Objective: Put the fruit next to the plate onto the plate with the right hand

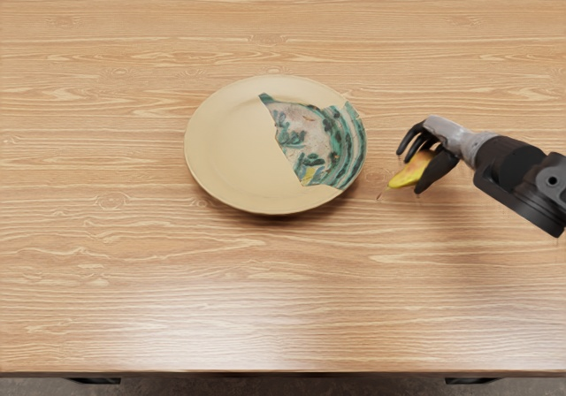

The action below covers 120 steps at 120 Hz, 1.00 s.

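1. The right hand (432,151) comes in from 3 o'clock; its dark fingers (439,171) are curled around the fruit (412,173), a yellow-orange piece that sits inside the grasp; whether it is clear of the table (265,308) I cannot tell.
2. The fruit lies just off the plate (232,148), at 3 o'clock from its rim and apart from it; only the right arm shows, so it is the nearer one.
3. The fruit's long axis runs from 2 o'clock to 8 o'clock; its narrow tip sticks out of the hand toward 8 o'clock, toward the plate's near right edge.
4. Judged from this, the carry goes toward 9 o'clock; the step in hand looks like the grasp or the start of the lift.
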### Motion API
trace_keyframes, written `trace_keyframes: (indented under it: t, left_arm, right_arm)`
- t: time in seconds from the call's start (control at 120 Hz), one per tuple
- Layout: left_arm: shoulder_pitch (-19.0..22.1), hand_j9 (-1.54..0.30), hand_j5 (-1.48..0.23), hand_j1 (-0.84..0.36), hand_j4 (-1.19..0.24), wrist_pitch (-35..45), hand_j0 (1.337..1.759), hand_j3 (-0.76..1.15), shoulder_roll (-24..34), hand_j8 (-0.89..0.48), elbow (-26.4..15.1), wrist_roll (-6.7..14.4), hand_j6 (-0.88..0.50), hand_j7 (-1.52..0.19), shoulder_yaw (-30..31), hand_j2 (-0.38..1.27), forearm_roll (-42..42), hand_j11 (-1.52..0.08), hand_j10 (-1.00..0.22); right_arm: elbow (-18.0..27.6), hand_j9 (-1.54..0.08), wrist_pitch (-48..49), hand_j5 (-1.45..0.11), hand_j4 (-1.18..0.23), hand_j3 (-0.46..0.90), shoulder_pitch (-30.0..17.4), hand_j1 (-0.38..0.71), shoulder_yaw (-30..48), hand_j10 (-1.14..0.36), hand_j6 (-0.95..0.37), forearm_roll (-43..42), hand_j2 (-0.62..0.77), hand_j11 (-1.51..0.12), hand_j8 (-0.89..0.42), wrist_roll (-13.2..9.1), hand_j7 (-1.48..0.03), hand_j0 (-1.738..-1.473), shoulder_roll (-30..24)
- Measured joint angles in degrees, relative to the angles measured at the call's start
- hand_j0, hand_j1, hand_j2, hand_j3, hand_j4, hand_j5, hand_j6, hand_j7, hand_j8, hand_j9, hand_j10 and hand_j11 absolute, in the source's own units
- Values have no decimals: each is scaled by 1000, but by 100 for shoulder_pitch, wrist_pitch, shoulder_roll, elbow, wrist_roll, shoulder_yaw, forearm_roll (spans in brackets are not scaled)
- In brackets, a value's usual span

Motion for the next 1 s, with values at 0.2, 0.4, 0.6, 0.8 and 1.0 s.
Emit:
trace_keyframes:
  t: [0.2,0.4,0.6,0.8,1.0]
  left_arm:
    - [0,1,1,346,6,0,1658,0,0,8,0,0,8,1,-1,-4,0,0,6]
    - [0,1,1,346,6,0,1658,0,0,8,0,0,8,1,0,-4,0,0,6]
    - [0,1,1,346,6,0,1658,0,0,8,0,0,8,1,-2,-4,0,0,6]
    - [0,0,1,346,6,0,1658,0,0,8,0,0,8,1,-1,-4,0,0,6]
    - [0,1,1,346,6,0,1658,0,0,8,0,0,8,1,-1,-4,0,0,6]
  right_arm:
    - [0,-879,35,-875,-652,0,278,268,50,-480,-635,235,417,-902,-412,-2,-861,-1657,-146]
    - [0,-882,180,-877,-652,0,443,279,397,-483,-630,385,412,-891,-407,-7,-861,-1657,-169]
    - [0,-885,220,-882,-648,0,690,303,485,-476,-619,579,453,-886,-390,-8,-861,-1656,79]
    - [0,-892,229,-892,-641,0,843,307,502,-495,-624,697,492,-884,-401,-9,-862,-1657,467]
    - [-19,-897,237,-908,-632,0,896,327,501,-477,-610,747,520,-891,-381,-12,-862,-1656,859]
